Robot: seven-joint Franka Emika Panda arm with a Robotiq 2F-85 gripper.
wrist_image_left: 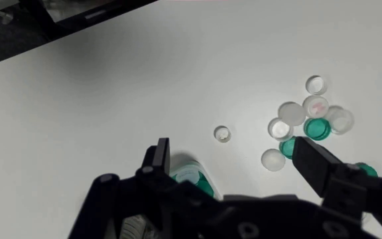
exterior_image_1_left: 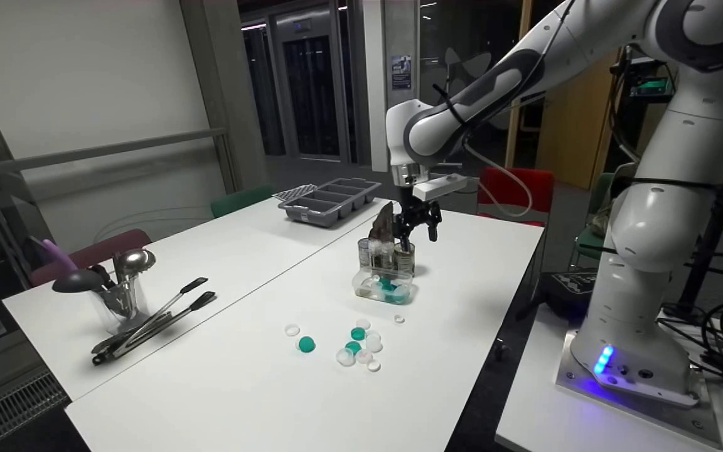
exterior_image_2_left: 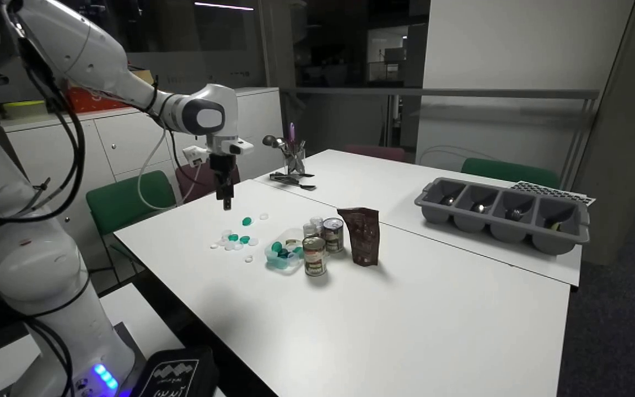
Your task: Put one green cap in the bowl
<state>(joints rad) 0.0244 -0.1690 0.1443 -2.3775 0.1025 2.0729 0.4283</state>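
Loose teal-green caps lie on the table among clear caps: a lone one and two in the cluster. They also show in an exterior view and the wrist view; my right finger partly hides another green cap there. The pale see-through bowl holds several green caps and a whitish one. In the wrist view the bowl is partly hidden behind my left finger. My gripper is open and empty, pointing down, above the table.
Tin cans and a brown pouch stand right beside the bowl. A small clear cap lies between bowl and cluster. A grey tray, tongs and a utensil glass are farther off.
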